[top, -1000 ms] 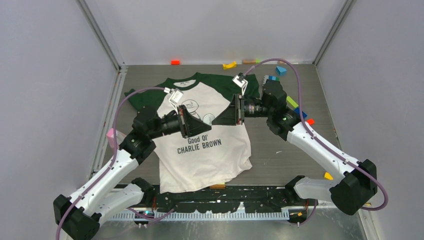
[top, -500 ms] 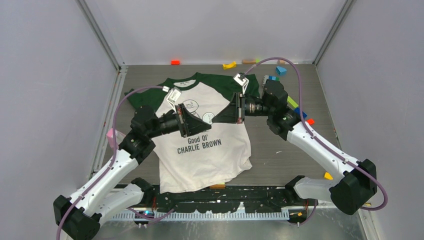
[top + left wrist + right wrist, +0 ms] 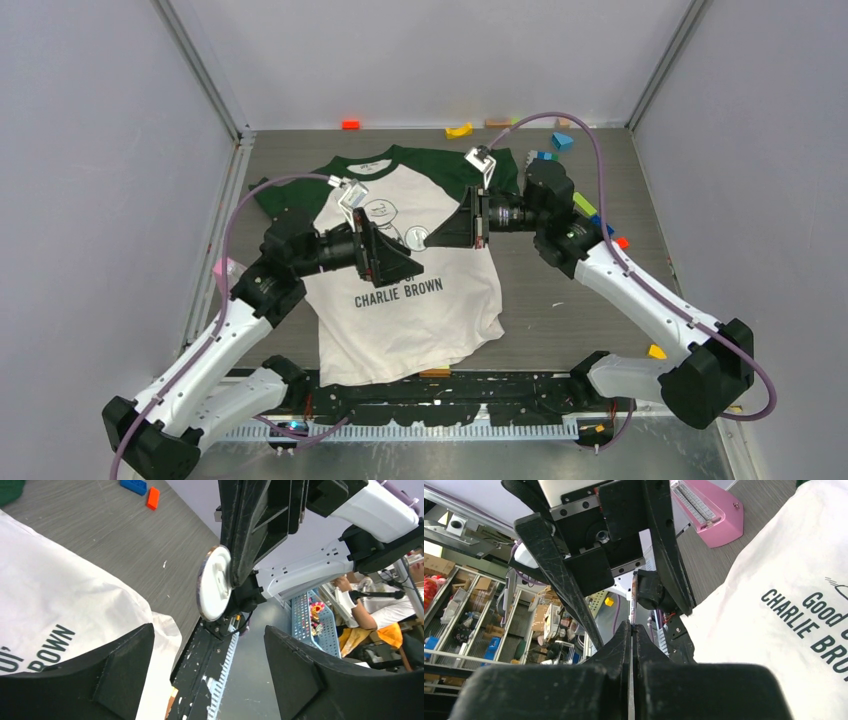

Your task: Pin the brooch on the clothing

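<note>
The clothing (image 3: 420, 310) lies flat on the table: a white T-shirt with dark green sleeves and black "CHARLIE BROWN" text. It also shows in both wrist views, the shirt (image 3: 50, 605) at the left, the shirt (image 3: 784, 645) at the right. The brooch (image 3: 417, 238), a small round whitish disc with a metal rim, hangs above the shirt's chest. My right gripper (image 3: 428, 243) is shut on it. The brooch (image 3: 214, 583) faces the left wrist camera, pinched at its edge by the right fingers. My left gripper (image 3: 210, 680) stands open just short of it, holding nothing. Between the right gripper (image 3: 632, 627) jaws the disc shows edge-on.
Coloured blocks lie along the back: an orange block (image 3: 350, 124), a yellow block (image 3: 459, 130), a blue block (image 3: 562, 141). A green block (image 3: 583, 204) sits by the right arm. A pink object (image 3: 222, 272) lies at the left edge, and a yellow block (image 3: 656, 351) near the right base.
My left gripper was shut on the brooch and has opened and let go. My right gripper has closed on the brooch. Both arms have stayed almost in place.
</note>
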You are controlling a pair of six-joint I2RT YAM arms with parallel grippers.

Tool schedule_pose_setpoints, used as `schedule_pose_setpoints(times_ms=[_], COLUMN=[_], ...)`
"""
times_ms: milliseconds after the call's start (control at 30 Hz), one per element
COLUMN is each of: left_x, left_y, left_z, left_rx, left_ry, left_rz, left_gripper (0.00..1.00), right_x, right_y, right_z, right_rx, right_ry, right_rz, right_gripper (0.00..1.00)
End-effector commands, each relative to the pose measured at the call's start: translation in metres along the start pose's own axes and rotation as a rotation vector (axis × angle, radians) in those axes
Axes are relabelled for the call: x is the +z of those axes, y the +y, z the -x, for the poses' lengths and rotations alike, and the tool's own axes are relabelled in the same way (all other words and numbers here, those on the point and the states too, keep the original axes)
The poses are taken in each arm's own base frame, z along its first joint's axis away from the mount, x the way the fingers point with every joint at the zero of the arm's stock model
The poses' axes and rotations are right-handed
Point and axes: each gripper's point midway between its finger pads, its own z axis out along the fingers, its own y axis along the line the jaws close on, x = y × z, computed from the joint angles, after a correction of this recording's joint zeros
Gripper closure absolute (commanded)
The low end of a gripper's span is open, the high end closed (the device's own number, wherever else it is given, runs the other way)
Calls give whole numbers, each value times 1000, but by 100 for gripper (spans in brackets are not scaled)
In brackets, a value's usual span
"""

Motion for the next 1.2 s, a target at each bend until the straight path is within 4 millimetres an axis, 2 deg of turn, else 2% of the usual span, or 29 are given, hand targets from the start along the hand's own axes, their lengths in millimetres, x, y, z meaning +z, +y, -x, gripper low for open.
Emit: schedule_pose_setpoints(times_ms=[0, 100, 267, 467, 667, 900, 1167], left_x=[-16, -16, -13, -10, -4, -1, -1], left_y=[-15, -15, -16, -19, -24, -23, -19], left_z=[18, 19, 19, 23, 17, 18, 10], left_rx=[103, 98, 74, 62, 7, 12, -9], left_ry=[-24, -21, -5, -14, 19, 18, 43], left_rz=[16, 10, -21, -46, -117, -130, -123], left_gripper=[20, 26, 43, 47, 54, 67, 66], right_x=[-5, -9, -12, -15, -14, -15, -16], right_y=[13, 12, 17, 16, 18, 22, 25], right_z=[-2, -9, -17, -23, -23, -24, -23], right_rx=[-78, -79, -60, -74, -83, -90, -107], right_ry=[68, 114, 169, 204, 206, 209, 201], right_rz=[0, -17, 1, -4, 5, 14, 18], right_gripper=[100, 99, 99, 99, 99, 100, 99])
